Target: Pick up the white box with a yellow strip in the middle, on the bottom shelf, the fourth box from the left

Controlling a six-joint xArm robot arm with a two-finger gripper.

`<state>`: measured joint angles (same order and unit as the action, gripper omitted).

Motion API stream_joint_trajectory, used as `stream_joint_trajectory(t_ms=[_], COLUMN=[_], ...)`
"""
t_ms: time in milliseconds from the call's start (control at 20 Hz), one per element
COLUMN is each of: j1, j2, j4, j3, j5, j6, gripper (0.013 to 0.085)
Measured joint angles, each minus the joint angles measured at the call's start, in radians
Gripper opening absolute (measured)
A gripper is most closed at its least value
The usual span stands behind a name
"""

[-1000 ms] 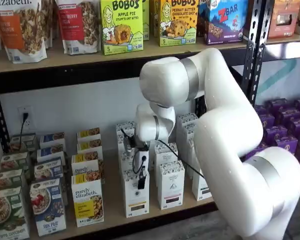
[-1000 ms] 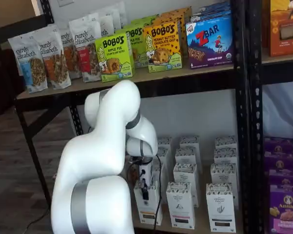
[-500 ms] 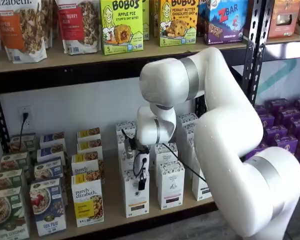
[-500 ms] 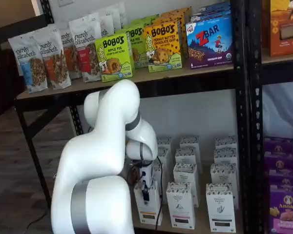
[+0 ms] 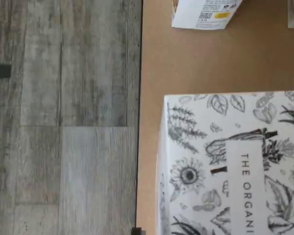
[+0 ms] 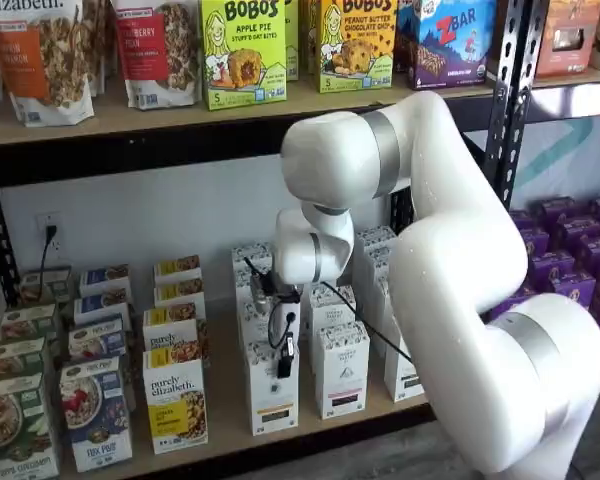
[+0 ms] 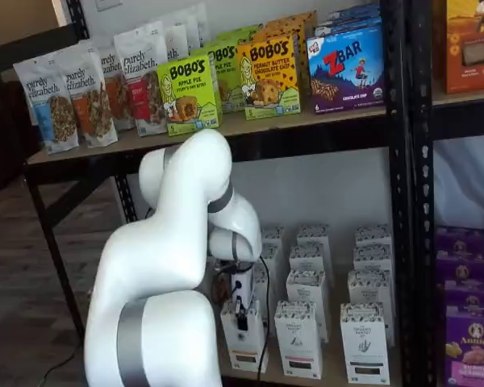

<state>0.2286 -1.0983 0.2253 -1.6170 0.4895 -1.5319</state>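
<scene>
The white box [image 6: 271,398] stands at the front of the bottom shelf [image 6: 225,420], a yellow strip low on its face. It also shows in a shelf view [image 7: 244,343]. My gripper [image 6: 284,358] hangs from the white wrist right at the box's top. One black finger lies against the box's upper front, and the other finger is hidden. In a shelf view the gripper [image 7: 240,314] is again a single dark finger on the box front. The wrist view shows the box's leaf-patterned top [image 5: 220,161] close below, beside the shelf's front edge.
White cartons [image 6: 341,368] stand right of and behind the box. Granola boxes [image 6: 175,398] stand to its left. The upper shelf beam [image 6: 130,150] runs above. Purple boxes [image 6: 570,260] fill the right rack. The grey plank floor [image 5: 63,122] lies past the shelf edge.
The arm's elbow and wrist have stayed at about the same height. The black finger stays at the front of the white box, and I cannot tell whether the box has moved.
</scene>
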Motion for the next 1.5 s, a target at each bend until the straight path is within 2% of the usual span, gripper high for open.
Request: stream_joint_trajectory(t_ms=[350, 700, 750, 900, 1000, 1050, 1150, 1500], j1=[-0.001, -0.004, -0.003, -0.001, 0.0, 0.0, 0.0, 0.002], j2=[0.008, 0.009, 0.009, 0.009, 0.01, 0.01, 0.012, 0.017], j4=[-0.006, -0.014, -0.009, 0.001, 0.001, 0.003, 0.009, 0.007], j3=[0.014, 0.008, 0.007, 0.01, 0.011, 0.012, 0.015, 0.029], j5=[-0.011, 0.014, 0.018, 0.009, 0.006, 0.005, 0.0, -0.016], j6=[0.004, 0.008, 0.005, -0.002, -0.002, -0.003, -0.009, -0.006], gripper=[0.069, 0.069, 0.065, 0.061, 0.053, 0.053, 0.045, 0.045])
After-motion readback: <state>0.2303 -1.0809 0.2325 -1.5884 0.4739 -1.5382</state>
